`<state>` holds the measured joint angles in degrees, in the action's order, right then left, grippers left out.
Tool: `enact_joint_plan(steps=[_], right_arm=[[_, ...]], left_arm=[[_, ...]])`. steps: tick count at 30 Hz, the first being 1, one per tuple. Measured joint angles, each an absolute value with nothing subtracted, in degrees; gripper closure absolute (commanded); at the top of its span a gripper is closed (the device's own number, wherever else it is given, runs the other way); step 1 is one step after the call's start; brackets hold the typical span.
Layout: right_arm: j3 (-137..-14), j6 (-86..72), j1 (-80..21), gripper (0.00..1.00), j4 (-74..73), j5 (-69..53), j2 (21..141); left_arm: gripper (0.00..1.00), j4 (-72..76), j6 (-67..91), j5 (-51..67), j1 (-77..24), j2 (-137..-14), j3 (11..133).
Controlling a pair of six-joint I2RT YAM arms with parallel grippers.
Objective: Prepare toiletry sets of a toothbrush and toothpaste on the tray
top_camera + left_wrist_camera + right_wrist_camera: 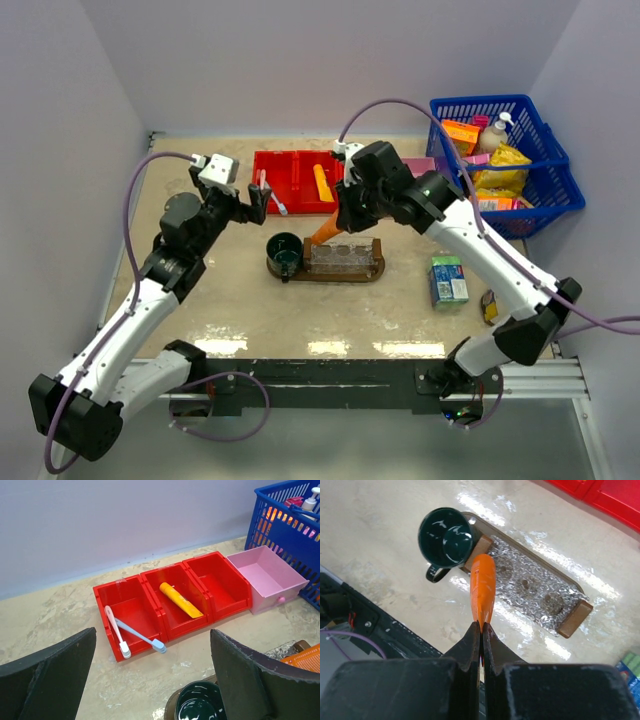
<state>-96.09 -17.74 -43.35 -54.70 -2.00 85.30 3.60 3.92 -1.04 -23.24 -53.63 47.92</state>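
My right gripper (343, 218) (481, 626) is shut on the flat end of the deep orange toothpaste tube (325, 232) (483, 582), held above the left part of the dark brown tray (375, 270) (574, 617), beside a dark green cup (283, 252) (445, 534). My left gripper (252, 205) (152, 652) is open and empty, in front of the red bin (296, 200) (220, 612). A white toothbrush (115, 627) and a pale blue one (136, 634) lie crossed in the bin's left compartment. The yellower tube (322, 183) (181, 600) lies in the middle compartment.
A pink square box (265, 577) stands right of the red bin. A blue basket (540, 130) (280, 525) of goods stands at the back right. A green-blue carton (449, 279) and a small dark item (489, 305) lie on the right.
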Motion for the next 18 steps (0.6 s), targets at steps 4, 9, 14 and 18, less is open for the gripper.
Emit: enact_joint_plan(steps=[4, 9, 14, 18], right_arm=[[-101.54, -17.78, -43.33, 1.0, -58.83, 0.16, 89.97], [-106.32, -17.8, -43.33, 1.0, -62.48, 1.85, 94.39], [-109.38, -17.82, -43.33, 1.0, -65.43, 2.52, 98.02], [-111.85, -17.85, -43.35, 1.0, -67.2, 3.4, 100.92]], left_arm=[[0.0, 3.31, 3.88, -2.07, -23.24, -53.32, 47.92], [0.0, 2.37, 3.73, -2.9, -23.24, -52.9, 47.99], [0.0, 1.78, 3.38, -3.36, -23.24, -52.86, 48.29], [0.0, 1.06, 3.25, -3.51, -23.24, -52.86, 48.69]])
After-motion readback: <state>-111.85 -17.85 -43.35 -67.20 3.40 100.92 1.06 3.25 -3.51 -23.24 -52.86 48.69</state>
